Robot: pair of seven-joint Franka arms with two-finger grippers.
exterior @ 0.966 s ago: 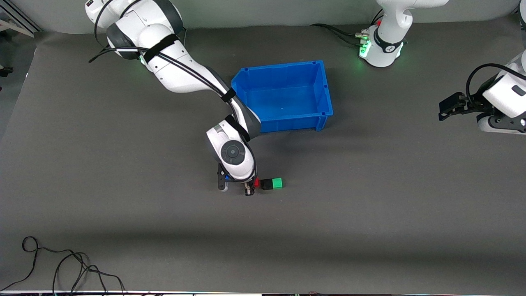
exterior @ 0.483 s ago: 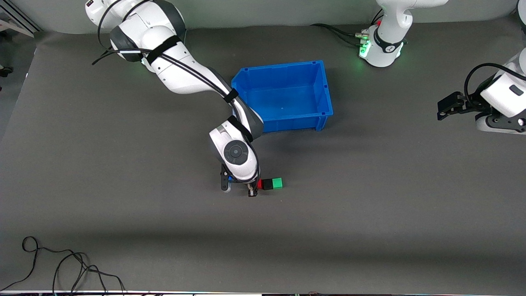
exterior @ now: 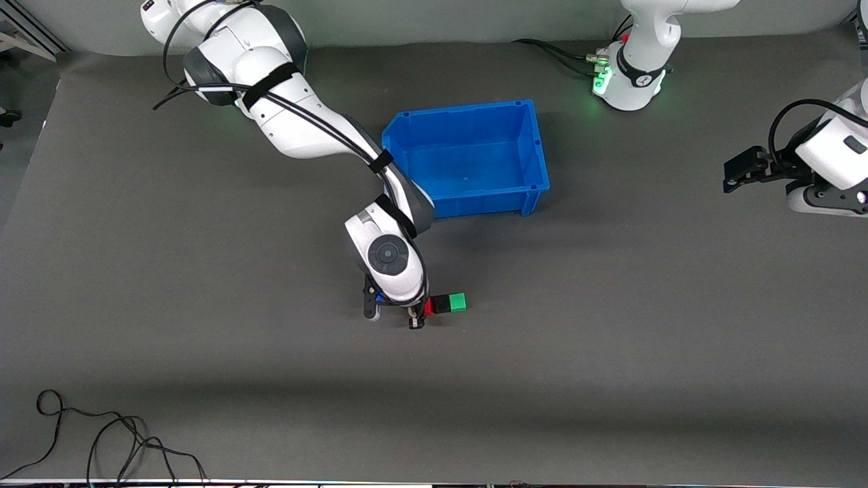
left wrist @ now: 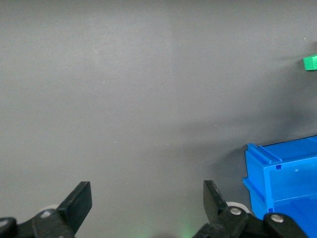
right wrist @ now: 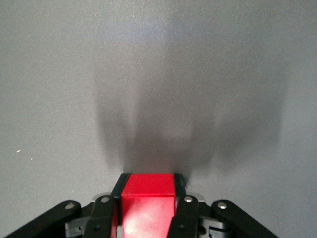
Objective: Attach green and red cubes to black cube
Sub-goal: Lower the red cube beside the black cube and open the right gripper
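the right gripper (exterior: 415, 313) is clamped on the red cube (right wrist: 147, 203), its fingers (right wrist: 179, 210) pressed against two opposite faces of it, as the right wrist view shows. it sits low over the surface (exterior: 610, 339), in the middle stretch nearer the front camera than the blue bin (exterior: 536, 146). from the front the red cube shows only as a sliver at the gripper's edge, right up against the black cube (exterior: 441, 304) — touching or just short of it, i cannot tell which. the green cube (exterior: 458, 301) is already set against the black cube's opposite face, toward the left arm's end, so the three lie in one row on the surface. the step in hand looks to be the last joint: pressing red onto black. the next move likely calls for a straight, level push along the row, with care not to shove the black-green pair aside, then a clean release. the left gripper (left wrist: 143, 198) waits wide open and empty, over the surface at the left arm's end — well apart from the cubes.
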